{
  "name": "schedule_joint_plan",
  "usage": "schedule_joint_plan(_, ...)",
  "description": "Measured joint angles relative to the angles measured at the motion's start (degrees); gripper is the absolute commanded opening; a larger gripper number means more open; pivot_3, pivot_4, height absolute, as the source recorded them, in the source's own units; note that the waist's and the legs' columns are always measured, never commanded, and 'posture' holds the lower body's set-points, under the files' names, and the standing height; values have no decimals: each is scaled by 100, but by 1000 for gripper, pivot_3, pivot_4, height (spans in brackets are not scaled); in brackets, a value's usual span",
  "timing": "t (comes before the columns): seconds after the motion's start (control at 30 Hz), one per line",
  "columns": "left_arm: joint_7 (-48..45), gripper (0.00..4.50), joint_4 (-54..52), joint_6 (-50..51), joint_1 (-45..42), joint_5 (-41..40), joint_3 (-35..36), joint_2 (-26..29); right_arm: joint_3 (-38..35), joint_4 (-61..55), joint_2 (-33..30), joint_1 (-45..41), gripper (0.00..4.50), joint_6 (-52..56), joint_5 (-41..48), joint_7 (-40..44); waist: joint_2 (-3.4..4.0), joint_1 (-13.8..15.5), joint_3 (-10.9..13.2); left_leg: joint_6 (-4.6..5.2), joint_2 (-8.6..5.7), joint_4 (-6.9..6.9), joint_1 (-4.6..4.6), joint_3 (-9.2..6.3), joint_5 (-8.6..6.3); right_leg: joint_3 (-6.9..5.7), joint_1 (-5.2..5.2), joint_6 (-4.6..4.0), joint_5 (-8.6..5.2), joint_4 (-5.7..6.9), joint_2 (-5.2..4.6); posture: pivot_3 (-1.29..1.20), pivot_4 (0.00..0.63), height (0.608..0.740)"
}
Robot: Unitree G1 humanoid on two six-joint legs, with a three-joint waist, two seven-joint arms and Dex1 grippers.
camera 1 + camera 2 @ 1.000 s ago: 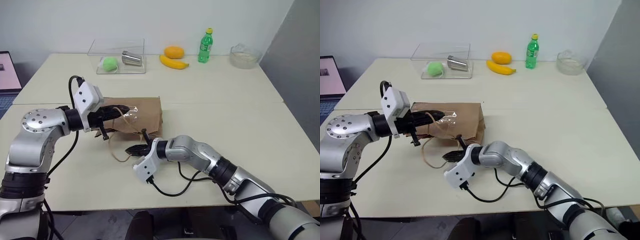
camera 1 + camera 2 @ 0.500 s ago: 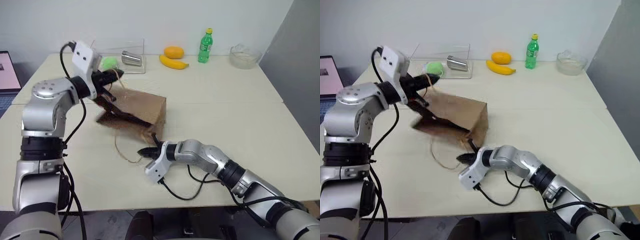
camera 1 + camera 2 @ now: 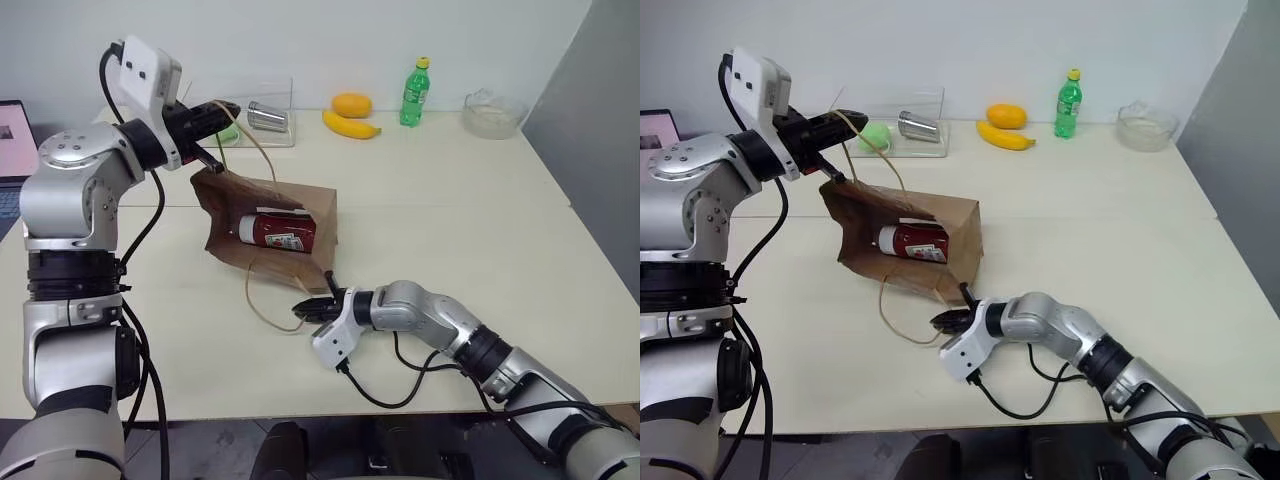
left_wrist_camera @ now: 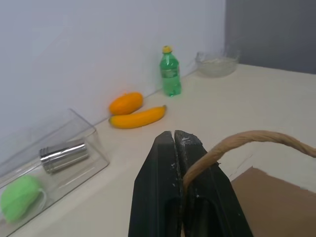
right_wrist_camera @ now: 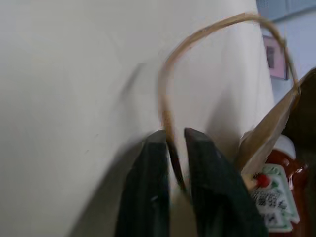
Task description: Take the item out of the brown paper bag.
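Bag (image 3: 270,228) up and tipped now, pulled open on the bench (image 3: 480,210) by one cord handle where a second ago it lay flat and closed, and that changes everything: the mouth gapes toward the robot and the item (image 3: 278,230), a glossy red bottle with a label, shows lying on its side inside, against the lower wall of the bag. Left hand (image 4: 178,143) is pinched tight on the upper handle (image 3: 868,140), raised above the bag's back corner; the cord runs out from between its shut fingers. Right hand (image 3: 310,309) sits low at the bag's front edge, near the bottom corner, with the loose lower handle (image 3: 268,310) threading between its fingers (image 5: 205,163); they stand only narrowly apart, having just begun to let go of a tight pinch, and I'd call that a release of the cord rather than a grip. My read: opening is done, and reaching in for the bottle comes next, most likely with that right hand. What's in the way? That slack loop lies right in front of the mouth and could snag the fingers, and the bag is held open by a single handle, so it may sag shut. Behind the bag, well apart: a clear tray (image 3: 262,125) holding a green ball (image 3: 226,131) and a metal cup (image 3: 268,117), then an orange fruit (image 3: 351,104), a banana (image 3: 350,125), a green bottle (image 3: 410,92) and a glass bowl (image 3: 491,114), none of them a hindrance.
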Motion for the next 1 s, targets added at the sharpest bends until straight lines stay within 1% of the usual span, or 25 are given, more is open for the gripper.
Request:
schedule_joint_plan(0.07,-218,0,-338,213,229,-255,27,19,-205,-334,-60,59,2299,239,530,405,0,-11,1,0,0,0,3,-4,0,-4,0,0,0,4,3,0,150,740)
schedule_joint_plan(0.13,-324,0,-573,368,362,-422,37,52,-438,-715,-83,170,2299,767,1183,887,-1,-11,1,0,1,0,6,-7,0,-6,1,0,0,7,8,0,150,740)
schedule_joint_plan(0.17,-393,0,-732,474,438,-524,49,77,-618,-1070,-194,265,2299,1251,1742,1303,0,-11,2,0,1,0,5,-10,0,-8,1,0,0,7,8,0,150,740)
schedule_joint_plan(0.2,-412,0,-784,529,470,-580,71,83,-693,-1228,-285,286,2299,1469,1999,1509,1,-7,3,0,2,0,5,-13,0,-8,2,0,0,7,8,0,150,740)
schedule_joint_plan(0.27,-464,0,-937,667,549,-705,111,100,-1033,-1947,-760,408,2299,2344,3016,2281,2,1,6,0,1,1,5,-16,0,-10,5,0,-1,4,6,0,150,740)
schedule_joint_plan(0.37,-465,0,-952,743,604,-783,151,101,-1371,-2474,-952,434,2299,3250,3849,2696,1,10,6,0,-2,1,6,-15,0,-11,5,0,-1,2,7,0,150,740)
schedule_joint_plan(0.43,-424,0,-982,821,603,-848,171,99,-1566,-2720,-845,402,2299,3823,4274,2703,2,4,6,0,-2,0,7,-15,0,-11,4,0,-1,4,9,0,150,740)
schedule_joint_plan(0.5,-362,0,-974,867,595,-895,196,89,-1599,-2746,-699,284,2299,4096,4249,2539,2,-11,6,1,-3,0,7,-13,0,-10,2,1,-1,6,10,0,150,740)
schedule_joint_plan(0.6,-267,0,-923,907,509,-921,204,71,-1399,-2744,-211,-92,2299,4608,3783,1976,2,-24,7,0,-5,-1,5,-14,0,-11,-3,0,-1,6,21,0,150,740)
schedule_joint_plan(0.77,-199,0,-791,905,335,-922,211,57,-669,-2306,953,-660,2299,5126,2894,1007,2,-25,7,-1,-1,-2,0,-16,0,-9,-11,-1,-1,9,29,0,150,740)
schedule_joint_plan(0.87,-176,0,-723,904,331,-923,210,16,-282,-1636,1381,-1030,2905,4994,2261,456,2,-29,7,-1,-1,-1,0,-16,0,-6,-11,-2,-1,10,24,0,150,740)
schedule_joint_plan(0.9,-168,0,-710,904,331,-922,210,15,-188,-1328,1479,-1177,3279,4878,2033,251,2,-28,7,-1,-1,0,0,-16,1,-6,-12,-1,-1,10,22,0,150,740)
schedule_joint_plan(0.93,-163,0,-710,904,331,-923,211,16,-136,-1041,1547,-1308,3533,4761,1837,71,1,-16,6,-1,-2,-1,-1,-17,1,-7,-10,-1,-1,9,18,0,150,740)
schedule_joint_plan(1.0,-155,0,-710,904,332,-924,212,16,-48,-479,1605,-1573,4262,4490,1445,-282,1,-8,6,-1,-3,-1,-3,-14,0,-5,-11,-1,-1,8,14,0,150,740)
